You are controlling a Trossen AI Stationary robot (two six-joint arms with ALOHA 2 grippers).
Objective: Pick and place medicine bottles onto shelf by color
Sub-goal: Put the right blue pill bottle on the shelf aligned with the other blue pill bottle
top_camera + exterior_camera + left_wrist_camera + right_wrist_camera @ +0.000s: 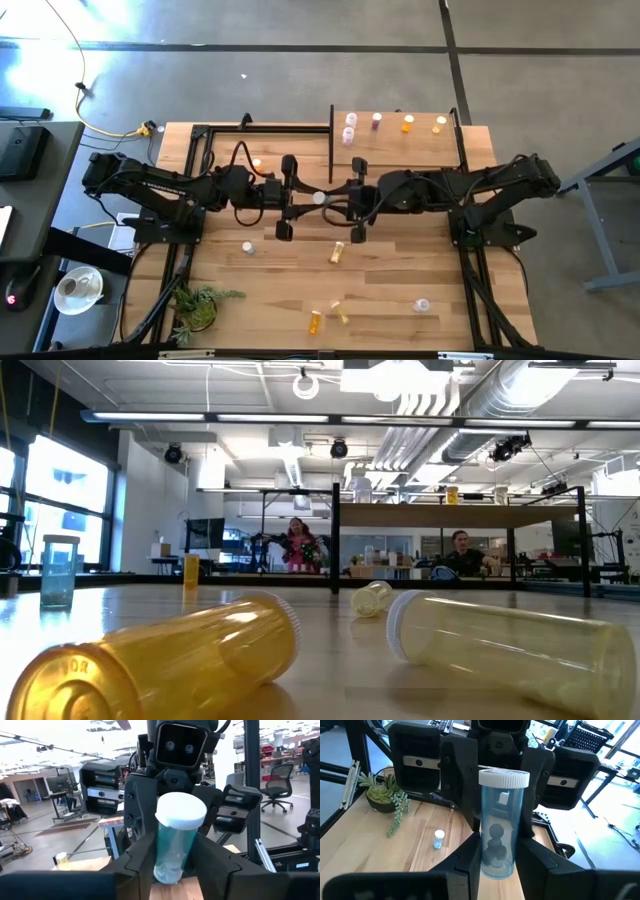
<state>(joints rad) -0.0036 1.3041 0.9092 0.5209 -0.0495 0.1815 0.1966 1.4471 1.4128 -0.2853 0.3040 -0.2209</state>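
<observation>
Near edge of the desk [400, 270]: three loose medicine bottles, an orange one [316, 321] and a yellow one [341, 314] lying close together, and a pale one [422, 304] upright toward the right. Mid-desk: a yellow lying bottle [337, 252] and a blue upright bottle [248, 247]. Above the centre, both arms meet over a teal-clear bottle [319, 198], white cap up. The right end effector [497, 855] is clamped on its lower body, and the left end effector [172, 865] has its fingers pressed against it too, as far as the wrist view shows; this looks like a hand-over. Further back, toward the far left, stands one small orange-yellow bottle [257, 163]. The shelf [400, 150] at the far right corner carries five: two pale pink [349, 127], one purple [377, 119], one orange [407, 124], one yellow [439, 124]. Count: six loose, one held, five shelved, twelve in all. Judged under half done, with seven still to place.
</observation>
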